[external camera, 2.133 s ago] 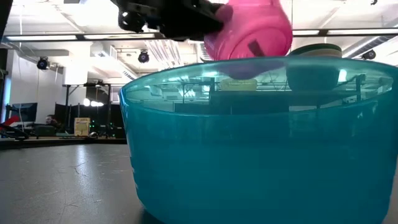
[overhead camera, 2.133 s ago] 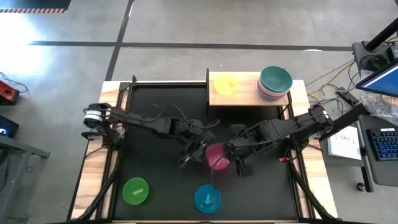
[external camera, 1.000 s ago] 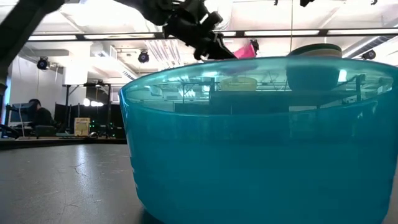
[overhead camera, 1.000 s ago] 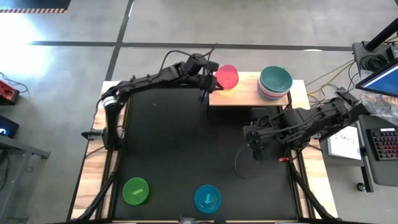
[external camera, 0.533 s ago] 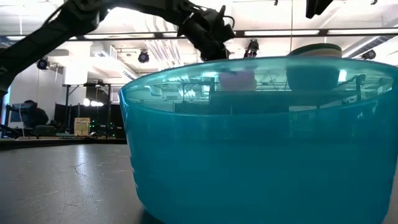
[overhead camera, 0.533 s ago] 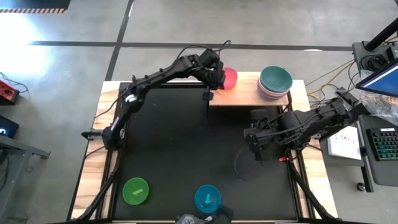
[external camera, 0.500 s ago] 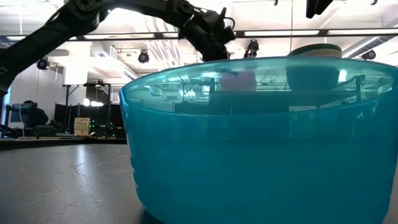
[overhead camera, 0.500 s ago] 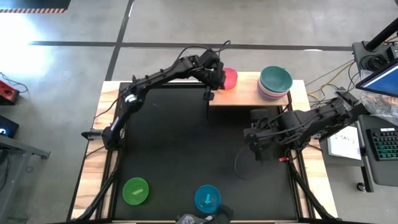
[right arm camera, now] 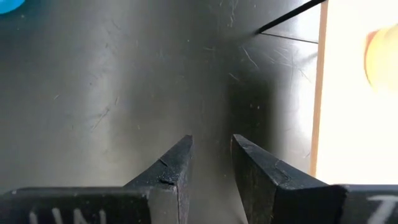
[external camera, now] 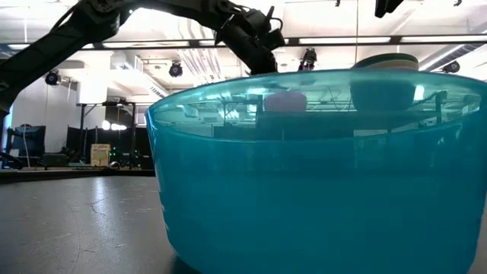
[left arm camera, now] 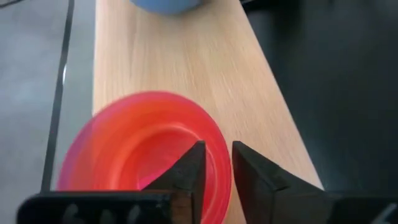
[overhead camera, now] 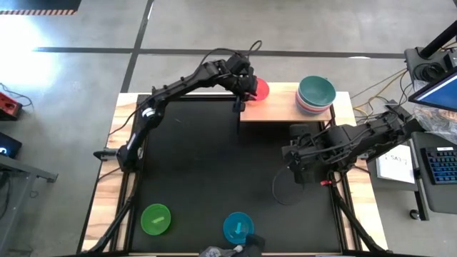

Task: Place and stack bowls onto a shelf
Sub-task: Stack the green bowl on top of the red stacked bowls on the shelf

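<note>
The left gripper (overhead camera: 246, 88) reaches over the shelf (overhead camera: 282, 107), its jaws parted around the near rim of the magenta bowl (overhead camera: 258, 89), which sits at the shelf's left end, apparently nested on another bowl to save room. The teal-topped stack (overhead camera: 315, 93) stands further along. The right gripper (overhead camera: 298, 165) waits over the table (overhead camera: 193, 178), jaws slightly parted, holding nothing. Green (overhead camera: 156, 218) and cyan (overhead camera: 238, 227) bowls remain at the table's near edge.

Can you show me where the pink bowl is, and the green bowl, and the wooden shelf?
pink bowl (overhead camera: 260, 89), high view, on its inside.
green bowl (overhead camera: 156, 218), high view, on its middle.
wooden shelf (overhead camera: 282, 107), high view, on bare wood between the bowls.
</note>
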